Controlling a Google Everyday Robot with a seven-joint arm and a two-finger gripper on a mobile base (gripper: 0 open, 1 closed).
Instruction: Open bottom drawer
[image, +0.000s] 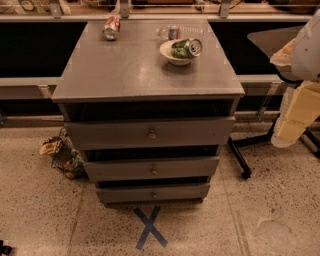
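Cream gripper (292, 122) right of bottom drawer (125, 193)

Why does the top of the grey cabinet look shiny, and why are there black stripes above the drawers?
In the camera view, the flat grey cabinet top catches a pale sheen, likely from lamps overhead; the black stripes are shadowed gaps above each drawer front, including the narrow grey bottom drawer with its small round knob. The cream gripper hangs at the right edge.

Gripper (291, 125) cream-white, far right. Left of it: bottom drawer (152, 193) grey, cabinet top (135, 70) grey, bowl (165, 51) white, can in bowl (188, 47) green, farther can (111, 27) red. Below-left: tape X (150, 228) blue, floor (40, 215) speckled beige.
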